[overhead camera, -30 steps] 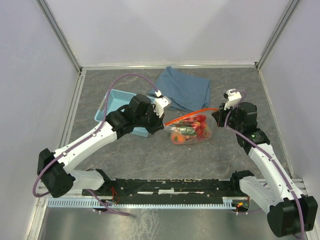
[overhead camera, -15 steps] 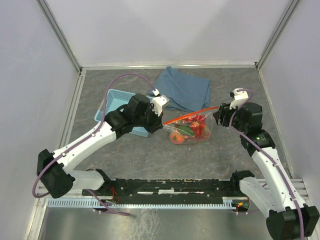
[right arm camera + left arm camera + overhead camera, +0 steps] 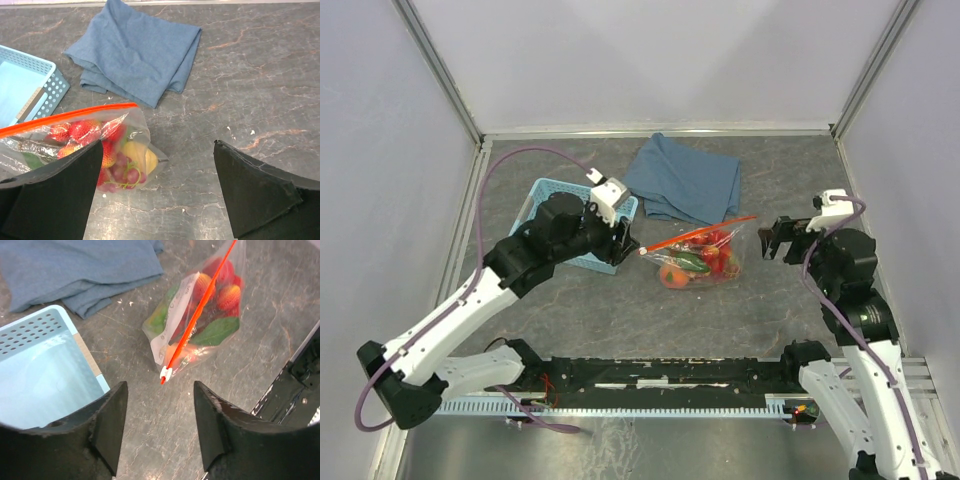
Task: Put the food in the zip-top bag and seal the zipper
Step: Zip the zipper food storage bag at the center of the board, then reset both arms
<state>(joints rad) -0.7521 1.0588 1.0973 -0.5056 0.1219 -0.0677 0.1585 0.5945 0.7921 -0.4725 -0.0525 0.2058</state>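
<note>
The zip-top bag (image 3: 702, 262) lies on its side near the middle of the counter (image 3: 620, 310), just in front of the folded blue cloth (image 3: 685, 180) and to the right of the light blue basket (image 3: 542, 200). Its zipper (image 3: 698, 233) runs as one straight red-orange line along the far edge, with the small white slider (image 3: 165, 373) at the left end. A second ago both pincers were up against the two ends of that strip, and the bag hung between them. Now it rests on the counter with neither touching it. The left pincer (image 3: 625, 243) has let go and drawn back to the left. It hangs over the near right corner of the basket with its fingers (image 3: 110, 425) spread and nothing between them. The right pincer (image 3: 772, 240) has also released and swung out to the right, well apart from the bag, its jaws standing wide. The food (image 3: 695, 263) is packed inside the clear plastic: red strawberries (image 3: 82, 131) under the strip, dark red grapes (image 3: 122, 172) and a yellow piece (image 3: 134, 152) at the right end, an orange-yellow peach (image 3: 228, 294), and a green leafy piece (image 3: 217, 332). Of the basket, the left wrist view shows only the perforated wall and pale blue floor, and the left arm covers part of it from above.
</note>
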